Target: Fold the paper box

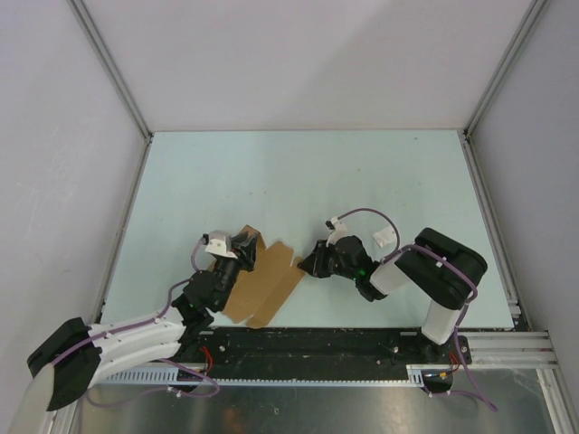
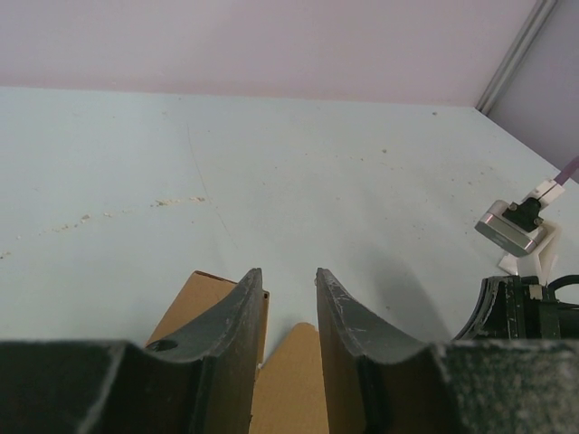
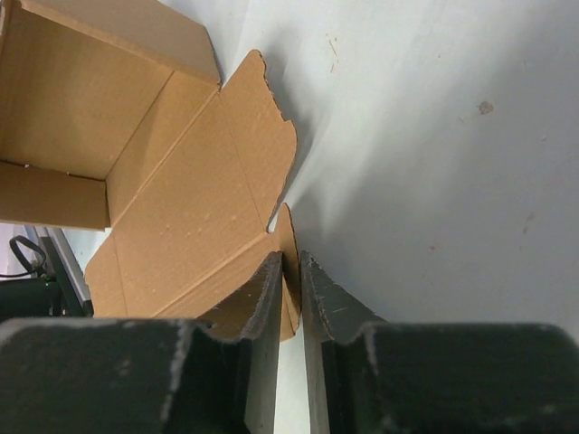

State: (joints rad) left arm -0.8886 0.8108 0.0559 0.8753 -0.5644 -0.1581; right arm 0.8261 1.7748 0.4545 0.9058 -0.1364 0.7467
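Note:
The paper box (image 1: 271, 282) is a tan cardboard sheet lying partly folded on the pale table between the two arms. Its left part stands up as walls and its right flap (image 3: 199, 190) lies spread out. My left gripper (image 1: 241, 244) sits over the raised left part. In the left wrist view its fingers stand apart (image 2: 288, 273), with a cardboard wall (image 2: 194, 298) beside the left finger and a tab low between them. My right gripper (image 1: 306, 264) is at the flap's right edge, its jaws (image 3: 292, 258) drawn close on the small corner tab.
A small white piece (image 1: 384, 237) lies on the table right of the right wrist. The black rail (image 1: 308, 342) carrying the arm bases runs along the near edge. Grey walls and metal posts (image 1: 488, 81) enclose the table on three sides.

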